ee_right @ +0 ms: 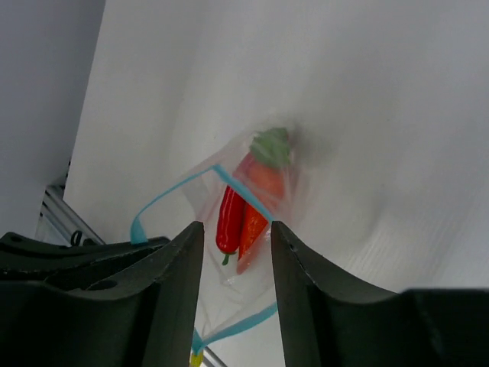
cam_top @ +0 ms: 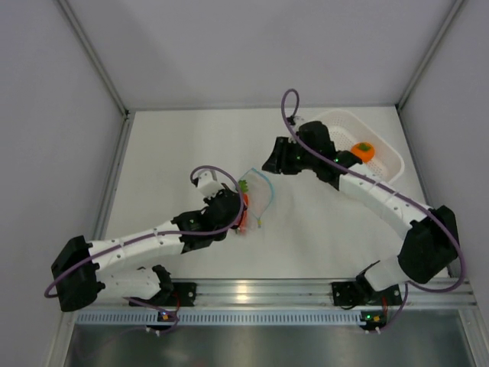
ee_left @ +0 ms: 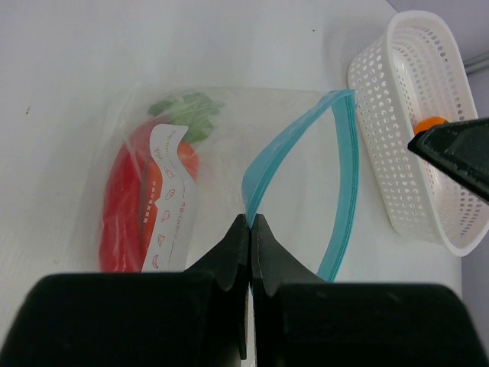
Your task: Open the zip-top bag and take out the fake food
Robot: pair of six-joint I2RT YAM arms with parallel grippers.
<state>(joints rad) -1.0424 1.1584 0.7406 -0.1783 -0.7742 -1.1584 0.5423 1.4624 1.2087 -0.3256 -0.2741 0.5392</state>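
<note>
Left gripper (ee_left: pixel 250 222) pinches shut on the bag (ee_left: pixel 229 122) at its blue strip (ee_left: pixel 284 149). Right gripper (ee_right: pixel 237 229), half open, holds nothing. Label (ee_left: pixel 172 199) hides part of chili (ee_left: pixel 118 214) and carrot (ee_left: pixel 189 159); basket (ee_left: pixel 397 115) at two o'clock.

From overhead, the two arms I drive remotely: a left arm (cam_top: pixel 131 246) of white tubular links and bulky black joint housings, and a right arm (cam_top: pixel 382 196) of the same build. A thin purple cable (cam_top: pixel 205 169) loops along each. Black base blocks (cam_top: pixel 162 287) bear small glowing lamps (cam_top: pixel 367 316). My wrist cameras show matte black, wedge-shaped left fingers (ee_left: pixel 231 256) and right fingers (ee_right: pixel 174 298).
</note>
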